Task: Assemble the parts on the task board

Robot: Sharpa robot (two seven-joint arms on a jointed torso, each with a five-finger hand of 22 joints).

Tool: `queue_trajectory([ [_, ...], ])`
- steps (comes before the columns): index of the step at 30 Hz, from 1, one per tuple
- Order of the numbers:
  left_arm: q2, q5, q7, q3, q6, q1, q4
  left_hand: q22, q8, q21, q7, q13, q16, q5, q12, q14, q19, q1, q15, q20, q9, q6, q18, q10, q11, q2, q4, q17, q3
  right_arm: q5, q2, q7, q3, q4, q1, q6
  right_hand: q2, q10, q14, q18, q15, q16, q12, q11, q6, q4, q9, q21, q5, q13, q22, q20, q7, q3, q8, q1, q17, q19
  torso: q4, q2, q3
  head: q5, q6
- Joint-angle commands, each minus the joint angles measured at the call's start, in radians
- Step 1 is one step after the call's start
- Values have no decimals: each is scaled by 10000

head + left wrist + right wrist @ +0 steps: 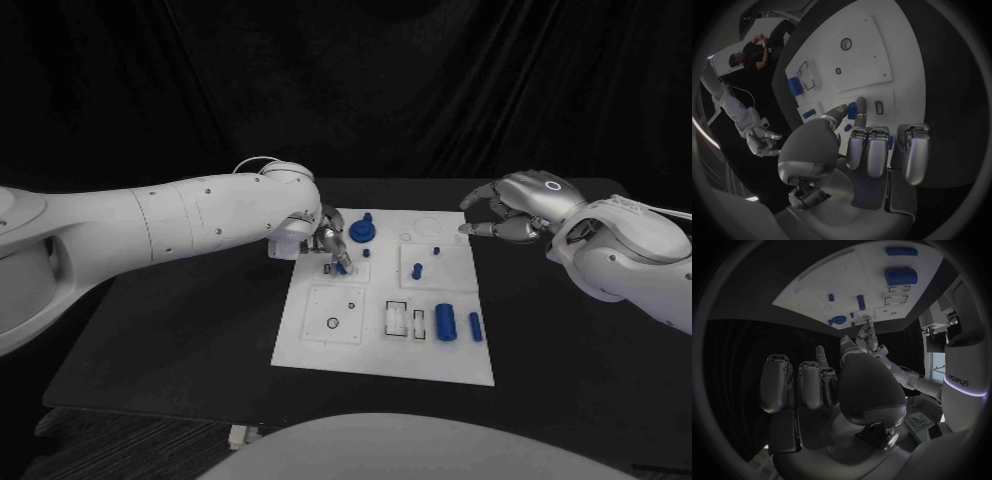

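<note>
A white task board (325, 345) lay in the middle of the black surface (173, 340). The left robot hand (326, 240) reached over the board's far left part and pinched a small blue part (852, 111) between thumb and a finger, just above the board. The right robot hand (512, 212) hovered beside the board's far right corner, fingers curled in and holding nothing. Other blue parts sat on the board (a round piece (361, 232) near the left hand, a thick cylinder (446, 325) near the front right).
</note>
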Motion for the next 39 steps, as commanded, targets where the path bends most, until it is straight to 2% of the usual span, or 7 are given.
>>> queue_trajectory([
  [1, 56, 417, -142, 10, -310, 25, -16, 1821, -64, -58, 65, 2634, -42, -163, 35, 1057, 123, -164, -32, -49, 29, -46, -14, 1060, -40, 13, 106, 2630, 9, -21, 7, -212, 8, -8, -23, 127, 74, 1067, 538, -51, 95, -19, 36, 52, 29, -60, -15, -48, 77, 2635, 1868, 63, 35, -9, 29, 3, -15, 259, -5, 17, -14, 48, 2],
  [7, 104, 433, -113, 9, -418, 10, -75, 1741, -124, -132, 86, 2634, -42, -362, 35, 1057, 33, -224, -19, -39, 55, -92, 15, 1060, -23, 24, 162, 2630, 48, -21, 9, -208, 8, -5, -25, 144, 79, 1067, 536, -49, 95, -25, 36, 51, 30, -64, -17, -57, 89, 2635, 1865, 63, 35, -9, 29, 8, -26, 257, -9, 21, -17, 25, 2],
  [19, 72, 438, -104, 7, -794, -15, -91, 1703, -222, -182, 118, 2634, -42, -737, 35, 1057, -16, -249, 11, -13, 100, -160, 30, 1060, 11, -19, 197, 2630, 61, -20, 6, -209, 8, -3, -31, 159, 82, 1067, 535, -49, 95, -28, 36, 51, 31, -67, -19, -59, 97, 2635, 1865, 63, 35, -10, 29, 11, -32, 256, -6, 33, -27, 102, 2],
  [27, 85, 438, -81, 6, -975, -77, -158, 1700, -263, -189, 132, 2634, -42, -806, 35, 1057, -21, -245, 19, -7, 99, -202, 32, 1060, 22, -38, 198, 2630, 57, -20, 9, -202, 8, -11, -47, 153, 83, 1067, 536, -50, 95, -24, 36, 51, 32, -70, -20, -55, 102, 2635, 1866, 63, 35, -12, 29, 15, -26, 258, -7, 19, -12, 143, 2],
  [39, 12, 438, -97, 5, -1014, -150, -223, 1699, -273, -193, 138, 2634, -42, -869, 35, 1057, -23, -251, 26, -1, 109, -193, 33, 1060, 29, -49, 209, 2630, 44, -20, 4, -213, 8, -13, -69, 171, 87, 1067, 533, -48, 96, -30, 36, 51, 32, -83, -26, -65, 119, 2635, 1863, 64, 36, -15, 28, 29, -38, 255, -11, 24, -24, 215, 2],
])
